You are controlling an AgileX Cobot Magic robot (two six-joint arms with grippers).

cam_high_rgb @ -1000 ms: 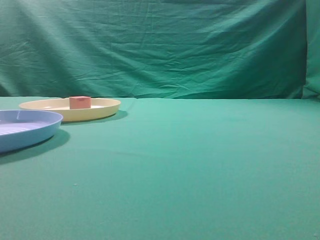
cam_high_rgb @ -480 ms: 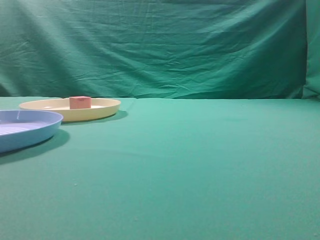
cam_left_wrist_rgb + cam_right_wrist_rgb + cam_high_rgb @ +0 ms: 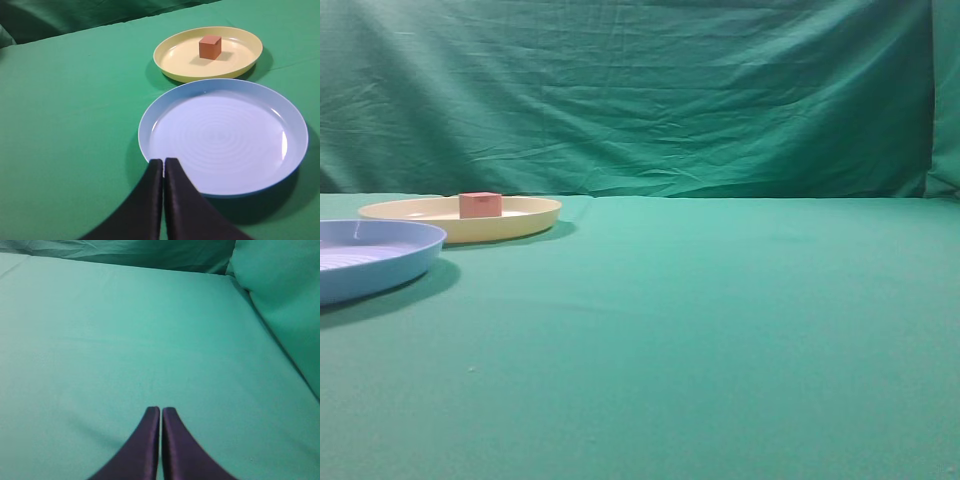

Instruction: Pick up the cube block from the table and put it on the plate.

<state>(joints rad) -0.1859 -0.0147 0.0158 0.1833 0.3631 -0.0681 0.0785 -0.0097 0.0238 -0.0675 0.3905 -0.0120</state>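
Observation:
The reddish-brown cube block rests on the cream-yellow plate at the far left of the green table. In the left wrist view the cube block sits near the middle of the plate. My left gripper is shut and empty, held back from the plates, its tips over the near rim of the light blue plate. My right gripper is shut and empty above bare green cloth. Neither gripper shows in the exterior view.
A light blue plate lies in front of the cream-yellow one, also in the left wrist view. A wrinkled green backdrop stands behind the table. Green cloth rises at the right in the right wrist view.

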